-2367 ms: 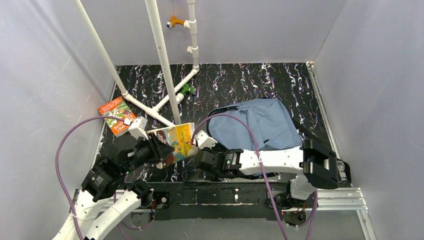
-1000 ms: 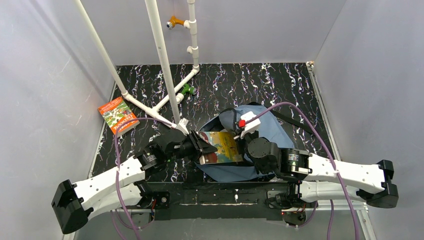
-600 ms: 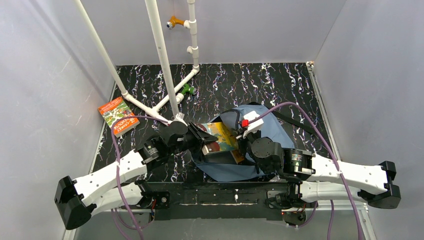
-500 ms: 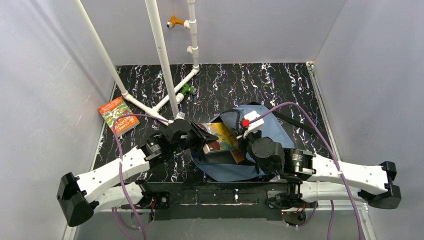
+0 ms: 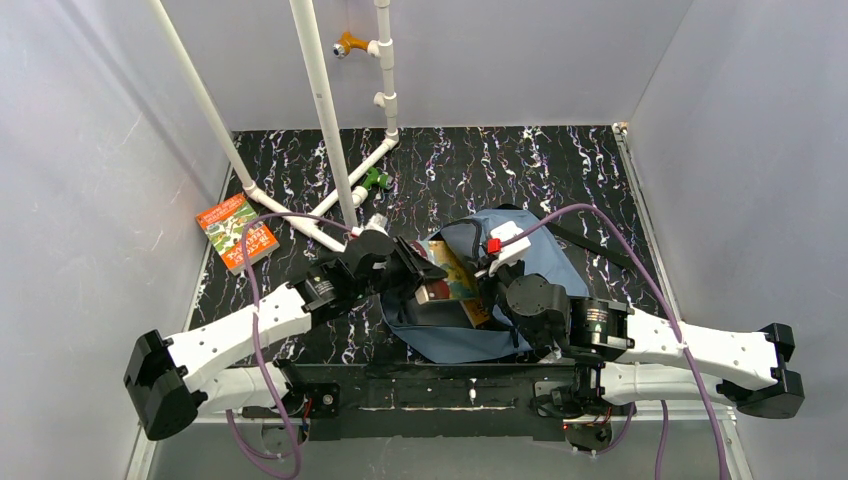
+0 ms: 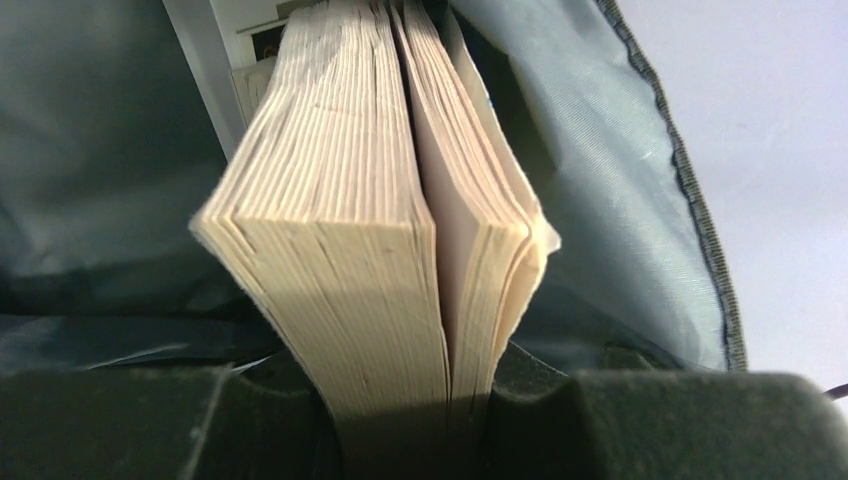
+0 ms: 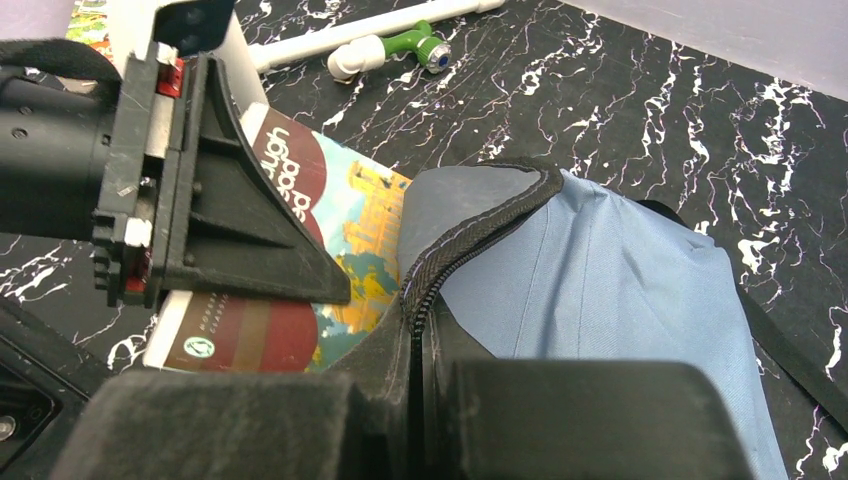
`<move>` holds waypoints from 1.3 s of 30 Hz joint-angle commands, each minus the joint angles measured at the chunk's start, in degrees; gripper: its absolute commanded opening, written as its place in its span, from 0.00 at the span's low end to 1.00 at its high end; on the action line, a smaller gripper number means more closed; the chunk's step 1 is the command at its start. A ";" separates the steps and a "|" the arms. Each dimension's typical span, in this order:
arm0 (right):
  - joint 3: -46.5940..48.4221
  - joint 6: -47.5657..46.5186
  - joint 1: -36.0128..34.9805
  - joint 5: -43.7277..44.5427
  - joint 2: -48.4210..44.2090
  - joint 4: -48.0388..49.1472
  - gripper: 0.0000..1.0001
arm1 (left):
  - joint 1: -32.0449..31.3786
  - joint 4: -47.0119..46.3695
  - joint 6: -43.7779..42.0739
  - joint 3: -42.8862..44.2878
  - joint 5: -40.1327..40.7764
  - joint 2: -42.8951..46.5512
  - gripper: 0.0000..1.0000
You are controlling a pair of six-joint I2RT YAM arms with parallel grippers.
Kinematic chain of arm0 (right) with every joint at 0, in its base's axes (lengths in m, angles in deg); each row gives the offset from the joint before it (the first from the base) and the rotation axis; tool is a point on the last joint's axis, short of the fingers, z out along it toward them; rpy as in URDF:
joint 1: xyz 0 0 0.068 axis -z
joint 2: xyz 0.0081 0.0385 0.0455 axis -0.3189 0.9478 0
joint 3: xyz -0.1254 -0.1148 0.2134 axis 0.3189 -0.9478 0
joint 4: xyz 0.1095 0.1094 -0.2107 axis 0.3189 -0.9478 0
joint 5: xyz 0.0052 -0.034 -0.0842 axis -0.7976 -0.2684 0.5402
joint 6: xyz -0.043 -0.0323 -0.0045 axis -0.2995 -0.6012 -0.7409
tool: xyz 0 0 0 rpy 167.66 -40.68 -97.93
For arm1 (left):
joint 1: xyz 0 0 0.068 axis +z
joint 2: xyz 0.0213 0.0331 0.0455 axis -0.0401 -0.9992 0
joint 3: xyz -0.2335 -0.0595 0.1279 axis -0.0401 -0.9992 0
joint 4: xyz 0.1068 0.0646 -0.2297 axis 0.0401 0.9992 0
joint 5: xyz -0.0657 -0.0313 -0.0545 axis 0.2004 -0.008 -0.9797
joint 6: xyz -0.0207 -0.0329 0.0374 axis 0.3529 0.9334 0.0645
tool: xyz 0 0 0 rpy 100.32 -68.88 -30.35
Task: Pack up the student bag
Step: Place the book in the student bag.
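Right wrist view, nearest its own lens, has the right fingers pinched shut on the black zipper-trimmed rim of the soft dusty-blue fabric student bag. The bag lies on the black, white-streaked marbled desk just ahead of the arm bases, and lifting that rim looks meant to prop the mouth open so something can slide in. Just past the rim, the left fingers clamp the thick paperback book, with its cream page block and maroon-and-yellow picture cover, one finger flat on the cover and the other beneath. Gripped across its thickness at one end, the book can be pushed in lengthwise. The left wrist view shows its free end already surrounded by the bag's grey-blue lining, pages splaying slightly, so I judge the insertion roughly half done. Farther off, at the desk's left edge, a flat orange-and-green book lies well apart from the bag, probably awaiting its turn. Beyond stand white plastic pipes with a small green fitting.
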State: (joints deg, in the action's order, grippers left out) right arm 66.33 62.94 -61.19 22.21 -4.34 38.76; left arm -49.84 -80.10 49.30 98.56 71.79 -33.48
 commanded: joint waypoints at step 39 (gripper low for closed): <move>2.28 2.03 -0.28 -3.67 -2.03 5.93 0.01 | -11.43 -27.42 2.08 -10.30 5.79 -15.62 0.63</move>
State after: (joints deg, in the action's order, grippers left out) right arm 66.73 64.45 -61.19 16.83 -4.15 38.68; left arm -61.34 -113.57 55.44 89.12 81.25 -54.18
